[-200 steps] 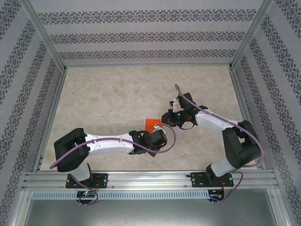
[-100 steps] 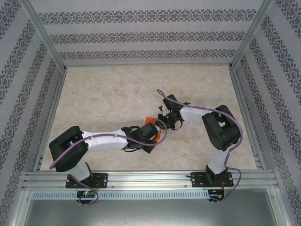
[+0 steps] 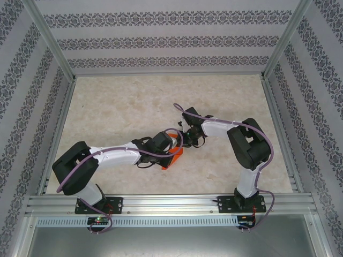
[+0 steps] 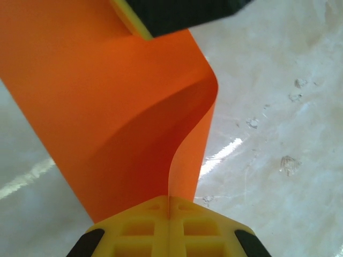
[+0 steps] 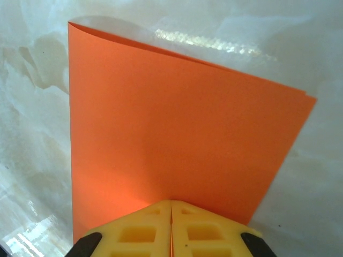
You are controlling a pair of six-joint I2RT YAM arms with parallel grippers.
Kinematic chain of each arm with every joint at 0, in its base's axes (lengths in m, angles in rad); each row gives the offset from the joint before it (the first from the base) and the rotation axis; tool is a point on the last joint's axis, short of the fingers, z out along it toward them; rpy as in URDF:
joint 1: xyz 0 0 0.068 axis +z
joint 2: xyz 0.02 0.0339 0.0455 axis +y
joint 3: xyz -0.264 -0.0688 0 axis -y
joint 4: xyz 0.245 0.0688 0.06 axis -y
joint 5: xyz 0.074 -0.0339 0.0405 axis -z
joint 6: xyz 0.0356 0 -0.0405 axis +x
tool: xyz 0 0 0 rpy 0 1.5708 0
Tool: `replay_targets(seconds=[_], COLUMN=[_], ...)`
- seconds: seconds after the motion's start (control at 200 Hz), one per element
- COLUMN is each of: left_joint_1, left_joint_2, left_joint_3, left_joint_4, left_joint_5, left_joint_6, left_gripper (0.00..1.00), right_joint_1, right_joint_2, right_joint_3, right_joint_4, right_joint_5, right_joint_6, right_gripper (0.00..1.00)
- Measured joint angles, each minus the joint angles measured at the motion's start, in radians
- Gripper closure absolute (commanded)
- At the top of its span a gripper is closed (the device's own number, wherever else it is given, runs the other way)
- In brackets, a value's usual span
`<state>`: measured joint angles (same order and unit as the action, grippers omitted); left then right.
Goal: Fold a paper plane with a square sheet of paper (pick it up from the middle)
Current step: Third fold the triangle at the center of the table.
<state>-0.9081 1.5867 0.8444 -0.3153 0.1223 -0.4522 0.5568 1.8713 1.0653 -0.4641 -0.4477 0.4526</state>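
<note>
Both sets of jaws are clamped on the square sheet of paper (image 3: 173,159); much of it extends free beyond them.

Overhead: left arm (image 3: 115,155) and right arm (image 3: 225,128) meet wrist to wrist over the middle of the bench (image 3: 118,101). The orange shows on the near, far and right sides of the left jaws, low over the bench. I cannot tell whether it touches.

Left jaws: the yellow fingertips (image 4: 136,230) pinch the paper's near edge. The sheet runs straight ahead of them, bowed into a soft S-curve. Its far end goes under a dark, yellow-padded finger (image 4: 177,10), which I take to be one of the right jaws. So the sheet's long run lies jaw to jaw, and it is slack, not taut.

Right jaws: the fingertips (image 5: 134,233) are closed on the near edge. The paper stands ahead of them as a flat, doubled panel. Two layers show at the far right corner, their edges nearly matched. I cannot say for sure where the fold itself lies.

Judgement: this looks like the first half-fold, gathered but not yet pressed to a crease. The coming move turns on the line between the two jaws. Drawing them apart along it would take out the bow. Closing them together would buckle the sheet further. Neither arm is nearer, since each holds an end.
</note>
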Motion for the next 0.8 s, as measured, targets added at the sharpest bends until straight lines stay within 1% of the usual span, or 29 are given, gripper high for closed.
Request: replay_targets(seconds=[0.2, 0.36, 0.535, 0.799], left_joint_1=[0.029, 0.032, 0.040, 0.044], left_joint_2=[0.006, 0.038, 0.063, 0.084], left_joint_3=[0.000, 0.008, 0.022, 0.048], left_joint_4=[0.000, -0.005, -0.023, -0.026], left_joint_5=[-0.022, -0.035, -0.083, -0.086], left_joint_6=[0.003, 0.008, 0.008, 0.030], left_gripper=[0.99, 1.00, 0.99, 0.99], right_joint_1=[0.005, 0.005, 0.005, 0.005], right_joint_2=[0.000, 0.000, 0.000, 0.002], right_joint_3=[0.002, 0.005, 0.006, 0.006], right_joint_4=[-0.003, -0.007, -0.008, -0.009], right_joint_5=[0.006, 0.007, 0.010, 0.010], right_joint_6=[-0.003, -0.003, -0.003, -0.003], right_gripper=[0.91, 0.91, 0.91, 0.90])
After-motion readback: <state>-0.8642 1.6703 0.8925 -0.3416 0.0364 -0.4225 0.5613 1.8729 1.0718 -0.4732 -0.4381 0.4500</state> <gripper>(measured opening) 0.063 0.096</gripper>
